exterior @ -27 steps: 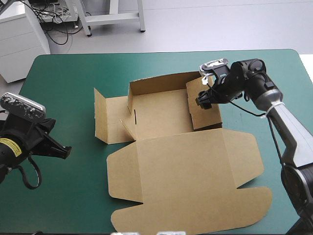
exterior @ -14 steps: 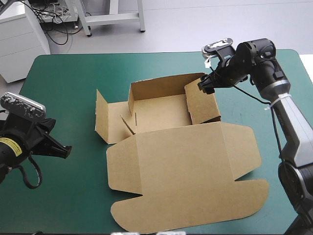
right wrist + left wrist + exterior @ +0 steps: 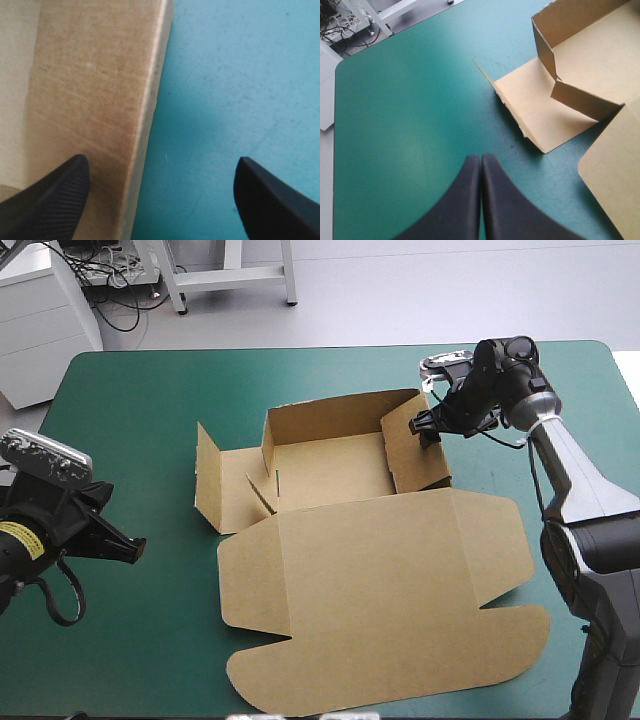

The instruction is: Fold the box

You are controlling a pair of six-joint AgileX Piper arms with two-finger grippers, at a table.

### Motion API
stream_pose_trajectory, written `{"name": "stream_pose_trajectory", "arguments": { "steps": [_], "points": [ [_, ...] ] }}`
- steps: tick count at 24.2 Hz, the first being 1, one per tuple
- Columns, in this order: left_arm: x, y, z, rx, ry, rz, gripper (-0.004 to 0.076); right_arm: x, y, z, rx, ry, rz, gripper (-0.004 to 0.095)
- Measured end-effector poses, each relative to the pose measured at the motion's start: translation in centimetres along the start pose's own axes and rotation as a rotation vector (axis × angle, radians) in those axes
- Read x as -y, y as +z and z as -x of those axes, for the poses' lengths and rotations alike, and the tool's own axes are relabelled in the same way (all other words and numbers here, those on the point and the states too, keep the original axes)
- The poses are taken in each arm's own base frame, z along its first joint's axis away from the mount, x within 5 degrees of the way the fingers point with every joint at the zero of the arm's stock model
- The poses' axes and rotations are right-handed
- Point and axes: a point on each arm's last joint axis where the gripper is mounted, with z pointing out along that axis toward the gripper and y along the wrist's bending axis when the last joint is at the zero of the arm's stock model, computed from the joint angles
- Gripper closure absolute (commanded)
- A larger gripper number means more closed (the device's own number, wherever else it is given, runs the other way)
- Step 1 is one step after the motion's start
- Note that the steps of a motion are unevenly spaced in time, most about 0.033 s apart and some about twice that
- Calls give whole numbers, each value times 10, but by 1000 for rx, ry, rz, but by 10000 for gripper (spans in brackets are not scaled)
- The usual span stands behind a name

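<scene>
High view: we see the brown box [image 3: 330,470] in the middle of the table, on the teal-green cover [image 3: 140,410]. It is an open tray. Its far wall [image 3: 330,420] and its right wall [image 3: 420,465] stand up. The left flap [image 3: 238,485] lies flat out to the side, and the small end piece [image 3: 207,485] on it stands up. The big lid [image 3: 370,580] lies flat and reaches toward the near edge of the table.

The right gripper [image 3: 425,428] is at the top of the right wall, near the tray's far right corner. In the right wrist view we see its black fingers [image 3: 50,200] wide apart. One is over the brown wall and the other is over the teal-green cover just beside the box. We cannot tell if a finger touches the board.

The left gripper [image 3: 125,548] is well apart from the box, near the table's left edge. In the left wrist view its two black fingers [image 3: 465,200] are pressed together into one point over the bare cover. The left flap lies ahead of them.
</scene>
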Motion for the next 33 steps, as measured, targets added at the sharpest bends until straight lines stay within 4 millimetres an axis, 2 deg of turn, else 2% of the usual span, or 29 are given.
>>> {"name": "stream_pose_trajectory", "arguments": {
  "steps": [3, 6, 8, 9, 12, 13, 15, 22, 26, 30, 32, 33],
  "points": [
    [0, 0, 0, -1, 0, 0, 736, -1, 18, 3, -9, 18, 37, 271],
    [0, 1, 0, -3, 1, 0, 736, -2, 27, 6, 4, 33, 67, 299],
    [0, 1, 0, -3, 1, 0, 736, -3, 32, 9, 27, 37, 81, 360],
    [0, 1, 0, -3, 1, 0, 736, -3, 34, 10, 34, 37, 83, 457],
    [0, 1, 0, -3, 1, 0, 736, -2, 39, 12, 53, 41, 86, 654],
    [0, 1, 0, -3, 1, 0, 736, -2, 40, 12, 55, 41, 87, 807],
    [0, 1, 0, -3, 1, 0, 736, -3, 40, 12, 55, 37, 88, 926],
    [0, 1, 0, -3, -1, -3, 736, -1, 37, 11, 29, 1, 75, 931],
    [1, 1, 0, -3, -24, -7, 736, -1, 26, 13, 9, -27, 71, 931],
    [1, 1, 0, -3, -41, -9, 736, -3, 2, 15, 50, -69, 65, 931],
    [1, 1, 0, -4, -47, -8, 736, -5, -20, 14, 89, -95, 51, 931],
    [1, 1, 0, -4, -57, -8, 736, -6, -38, 12, 123, -113, 34, 931]
  ]
}}
